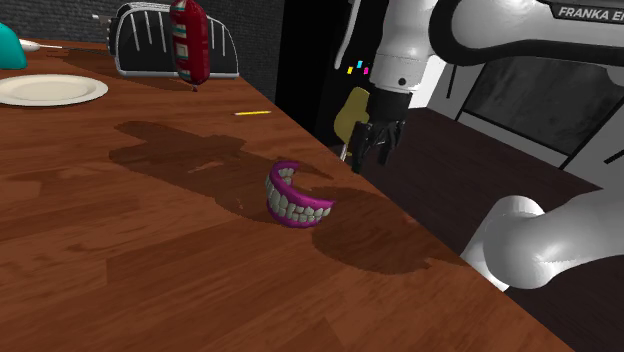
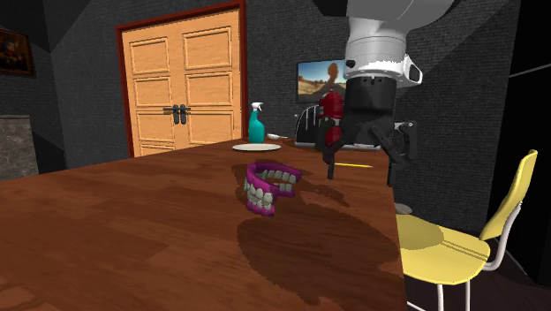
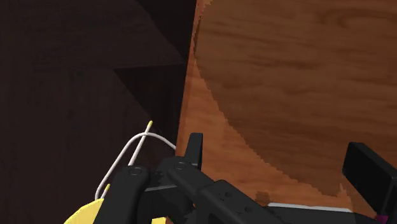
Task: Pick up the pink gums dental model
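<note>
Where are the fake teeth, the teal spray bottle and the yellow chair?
dental model (image 1: 290, 200): shoulder view, on its teeth.
spray bottle (image 2: 256, 131): second exterior view, on its teal body.
yellow chair (image 2: 441, 246): second exterior view, on its seat.

Wooden table (image 1: 120, 260), magenta-gummed dental model (image 1: 296, 197), white plate (image 1: 50, 90), toaster (image 1: 145, 40), thin yellow stick (image 1: 253, 113)

A room in a home, set up like a dining room. A large brown wooden table (image 2: 132, 230) carries a white plate (image 1: 50, 90), a silver toaster (image 1: 140, 40) and a teal spray bottle (image 2: 256, 124). A yellow chair (image 2: 459, 243) with thin metal legs stands at the table's edge. Behind are dark grey brick walls (image 2: 88, 79), panelled orange wooden double doors (image 2: 181, 88) in a red frame, a wall-mounted screen (image 2: 320, 79) and a framed picture (image 2: 16, 51).
</note>
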Available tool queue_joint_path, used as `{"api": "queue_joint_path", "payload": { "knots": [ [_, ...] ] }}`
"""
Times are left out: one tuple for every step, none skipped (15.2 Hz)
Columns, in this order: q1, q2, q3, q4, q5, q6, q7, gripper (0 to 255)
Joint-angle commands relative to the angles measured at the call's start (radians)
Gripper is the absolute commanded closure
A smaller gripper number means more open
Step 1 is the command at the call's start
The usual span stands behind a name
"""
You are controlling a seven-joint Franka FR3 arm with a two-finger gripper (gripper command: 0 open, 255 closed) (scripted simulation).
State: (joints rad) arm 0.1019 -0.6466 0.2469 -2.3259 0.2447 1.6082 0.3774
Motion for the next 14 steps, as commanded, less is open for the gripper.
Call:
{"api": "queue_joint_path", "payload": {
  "knots": [
    [0.010,0.035,0.026,0.028,0.031,0.027,0.030,0],
    [0.015,0.055,0.041,0.043,0.046,0.042,0.045,0],
    [0.020,0.076,0.055,0.059,0.059,0.057,0.060,0],
    [0.025,0.097,0.069,0.076,0.071,0.072,0.076,0],
    [0.029,0.118,0.084,0.094,0.082,0.087,0.091,0],
    [0.033,0.140,0.098,0.113,0.092,0.101,0.107,0],
    [0.036,0.163,0.112,0.133,0.101,0.116,0.122,0],
    [0.039,0.186,0.127,0.154,0.109,0.130,0.138,0],
    [0.042,0.209,0.141,0.175,0.115,0.145,0.153,0],
    [0.045,0.233,0.155,0.197,0.121,0.159,0.169,0],
    [0.048,0.258,0.170,0.221,0.125,0.172,0.185,0],
    [0.050,0.283,0.184,0.245,0.128,0.186,0.201,0],
    [0.052,0.308,0.198,0.270,0.129,0.199,0.218,0],
    [0.055,0.335,0.213,0.296,0.129,0.212,0.235,0]
  ]
}}
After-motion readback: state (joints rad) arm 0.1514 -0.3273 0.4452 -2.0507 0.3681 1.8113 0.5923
